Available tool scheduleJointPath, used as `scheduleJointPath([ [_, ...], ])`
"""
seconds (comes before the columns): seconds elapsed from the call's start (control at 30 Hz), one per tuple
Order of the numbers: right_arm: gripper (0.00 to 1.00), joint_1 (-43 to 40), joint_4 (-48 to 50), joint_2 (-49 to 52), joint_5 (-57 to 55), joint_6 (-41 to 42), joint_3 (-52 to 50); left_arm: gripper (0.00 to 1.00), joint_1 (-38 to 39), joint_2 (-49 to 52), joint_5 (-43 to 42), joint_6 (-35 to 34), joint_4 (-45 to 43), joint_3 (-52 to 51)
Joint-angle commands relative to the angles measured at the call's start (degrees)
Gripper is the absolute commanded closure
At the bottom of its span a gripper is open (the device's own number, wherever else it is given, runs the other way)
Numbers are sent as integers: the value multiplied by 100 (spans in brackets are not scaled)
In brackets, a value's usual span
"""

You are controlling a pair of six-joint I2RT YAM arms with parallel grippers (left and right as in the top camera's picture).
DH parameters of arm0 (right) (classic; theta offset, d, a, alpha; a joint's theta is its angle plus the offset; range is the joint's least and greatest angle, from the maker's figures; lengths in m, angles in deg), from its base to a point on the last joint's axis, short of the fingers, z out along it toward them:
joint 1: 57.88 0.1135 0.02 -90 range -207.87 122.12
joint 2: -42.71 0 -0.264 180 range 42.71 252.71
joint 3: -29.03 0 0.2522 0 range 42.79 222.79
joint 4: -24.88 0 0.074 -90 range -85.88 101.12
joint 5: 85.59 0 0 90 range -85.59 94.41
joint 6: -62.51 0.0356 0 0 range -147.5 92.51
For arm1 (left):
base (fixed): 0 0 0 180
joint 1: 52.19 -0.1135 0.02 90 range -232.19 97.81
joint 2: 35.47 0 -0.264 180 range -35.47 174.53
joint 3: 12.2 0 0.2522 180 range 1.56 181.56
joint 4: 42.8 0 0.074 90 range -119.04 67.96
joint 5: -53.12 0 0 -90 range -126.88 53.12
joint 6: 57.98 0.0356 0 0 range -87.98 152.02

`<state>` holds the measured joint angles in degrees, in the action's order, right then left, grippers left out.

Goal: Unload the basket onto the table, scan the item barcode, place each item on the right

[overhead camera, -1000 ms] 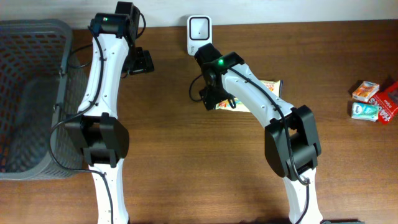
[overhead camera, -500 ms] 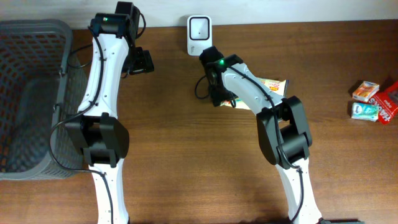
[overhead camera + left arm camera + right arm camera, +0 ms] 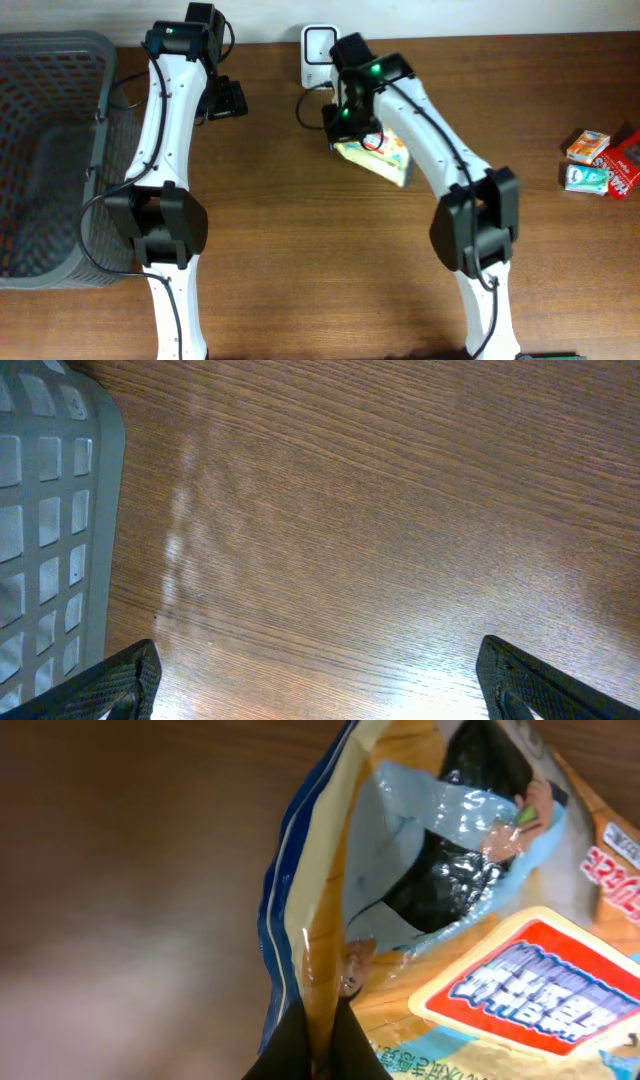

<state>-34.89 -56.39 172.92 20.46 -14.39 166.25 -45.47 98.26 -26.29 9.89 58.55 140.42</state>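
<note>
The item is a yellow and blue snack packet (image 3: 386,157) with a red label, which hangs tilted just above the table. My right gripper (image 3: 345,138) is shut on its sealed edge. The right wrist view shows the seam of the packet (image 3: 480,920) pinched between the closed fingers of the right gripper (image 3: 320,1045). No barcode shows on the packet in either view. The white scanner (image 3: 318,46) stands at the table's back edge, just behind and left of the right gripper. My left gripper (image 3: 228,100) hovers open over bare wood, with its fingers (image 3: 120,680) wide apart and nothing between them.
A grey plastic basket (image 3: 50,150) fills the left end of the table, and its rim (image 3: 40,510) sits just left of the left gripper. Several small boxes (image 3: 600,165) lie at the far right edge.
The right gripper has shut on the packet's edge, lifted it off the table and carried it back toward the scanner. The left arm has not moved.
</note>
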Motion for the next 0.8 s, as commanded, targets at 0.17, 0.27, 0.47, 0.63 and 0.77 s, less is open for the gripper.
scheduleJointPath([
  [0.17,96,-1340,-85,-380,4478,-79,120,1,-2,-13,83,-15,9,31],
  [0.27,96,-2186,-361,-345,3965,-85,-190,1,-2,-13,83,-15,9,31],
  [0.47,96,-3578,-1016,-354,1705,-699,-595,1,-2,-13,81,-15,9,31],
  [0.63,52,-4113,-1937,-356,146,-732,-466,1,-2,-13,83,-15,9,31],
  [0.77,34,-4000,-2647,-356,-20,-741,79,1,-2,-13,81,-15,9,31],
])
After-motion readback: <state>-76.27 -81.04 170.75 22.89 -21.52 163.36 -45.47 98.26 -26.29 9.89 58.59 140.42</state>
